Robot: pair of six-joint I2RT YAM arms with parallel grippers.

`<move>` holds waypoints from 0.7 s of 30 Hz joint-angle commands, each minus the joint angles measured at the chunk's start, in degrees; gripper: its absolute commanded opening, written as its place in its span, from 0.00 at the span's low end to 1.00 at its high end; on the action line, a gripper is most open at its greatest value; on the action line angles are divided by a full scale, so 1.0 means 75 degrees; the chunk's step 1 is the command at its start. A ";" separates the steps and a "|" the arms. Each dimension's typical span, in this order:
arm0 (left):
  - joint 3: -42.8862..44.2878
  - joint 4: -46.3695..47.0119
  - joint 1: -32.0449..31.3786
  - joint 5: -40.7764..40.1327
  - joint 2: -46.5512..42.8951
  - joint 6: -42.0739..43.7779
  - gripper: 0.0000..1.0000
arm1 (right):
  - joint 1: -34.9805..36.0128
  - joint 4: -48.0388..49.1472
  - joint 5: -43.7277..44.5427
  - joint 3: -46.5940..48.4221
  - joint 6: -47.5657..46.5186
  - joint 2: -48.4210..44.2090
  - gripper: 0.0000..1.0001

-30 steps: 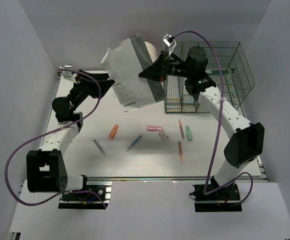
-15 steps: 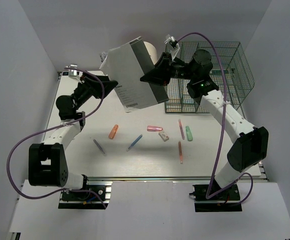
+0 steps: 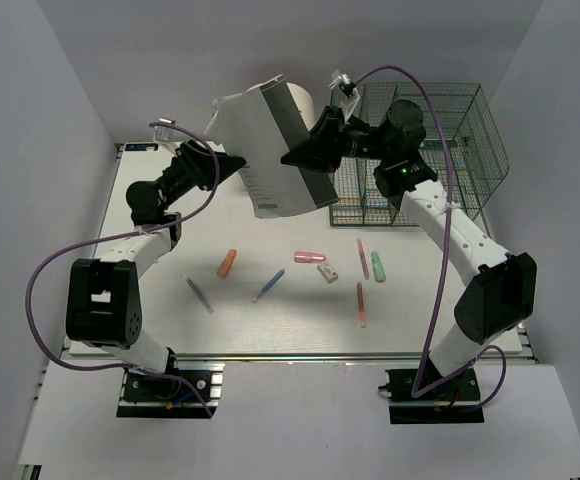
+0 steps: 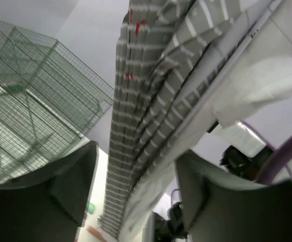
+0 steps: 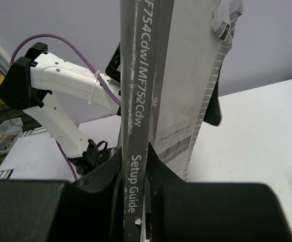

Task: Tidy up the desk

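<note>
1. Right gripper [image 5: 136,169]: clamped on the grey spine of the booklet [image 5: 141,75]. Only its wrist view shows the "Setup Guide" lettering.
2. Left gripper [image 4: 136,189]: fingers apart, with the booklet's striped edge between them. The green mesh organizer [image 4: 25,101] is seen past one finger.
3. Desk [image 3: 270,325]: well below both grippers in the overhead view, with pens [image 3: 268,286] scattered on it.

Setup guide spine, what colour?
Setup guide spine is grey with white lettering; the right wrist view shows it best.
</note>
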 commanded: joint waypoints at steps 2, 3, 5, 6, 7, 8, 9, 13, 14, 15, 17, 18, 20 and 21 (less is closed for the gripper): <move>0.0235 0.2546 -0.0031 0.0044 0.0099 -0.0673 0.65 | 0.0010 0.0378 0.0311 0.0305 -0.0276 -0.0255 0.00; 0.0258 0.2641 -0.0031 0.0043 0.0111 -0.0720 0.55 | 0.0009 0.0378 0.0323 0.0270 -0.0288 -0.0243 0.00; 0.0305 0.2770 -0.0101 0.0078 0.0158 -0.0849 0.43 | -0.0002 0.0203 0.0498 0.0269 -0.0370 -0.0267 0.00; 0.0363 0.2817 -0.0101 0.0090 0.0205 -0.0908 0.37 | -0.0002 0.0086 0.0545 0.0304 -0.0498 -0.0255 0.00; 0.0387 0.2829 -0.0101 0.0090 0.0217 -0.0931 0.34 | -0.0002 0.0027 0.0569 0.0328 -0.0511 -0.0243 0.00; 0.0399 0.2841 -0.0101 0.0102 0.0229 -0.0932 0.32 | -0.0002 -0.0020 0.0569 0.0340 -0.0511 -0.0232 0.00; 0.0422 0.2841 -0.0101 0.0079 0.0229 -0.0932 0.30 | -0.0002 -0.0067 0.0581 0.0386 -0.0522 -0.0197 0.00; 0.0574 0.2900 -0.0101 0.0067 0.0252 -0.0955 0.19 | 0.0009 -0.0290 0.0698 0.0410 -0.0592 -0.0161 0.00; 0.0598 0.2923 -0.0101 0.0067 0.0264 -0.0967 0.18 | -0.0002 -0.0395 0.0733 0.0422 -0.0616 -0.0138 0.00; 0.0645 0.2946 -0.0101 0.0067 0.0252 -0.0978 0.18 | -0.0014 -0.0431 0.0756 0.0434 -0.0639 -0.0138 0.00; 0.0692 0.2982 -0.0101 0.0067 0.0229 -0.1025 0.24 | -0.0002 -0.0489 0.0757 0.0457 -0.0651 -0.0114 0.00; 0.0715 0.3017 -0.0101 0.0078 0.0206 -0.1037 0.32 | -0.0014 -0.0490 0.0757 0.0457 -0.0640 -0.0114 0.00; 0.0739 0.3029 -0.0101 0.0090 0.0135 -0.1037 0.55 | -0.0014 -0.0455 0.0722 0.0492 -0.0581 -0.0079 0.00; 0.0739 0.3040 -0.0171 0.0113 0.0123 -0.1037 0.62 | 0.0009 -0.0396 0.0698 0.0481 -0.0523 -0.0056 0.00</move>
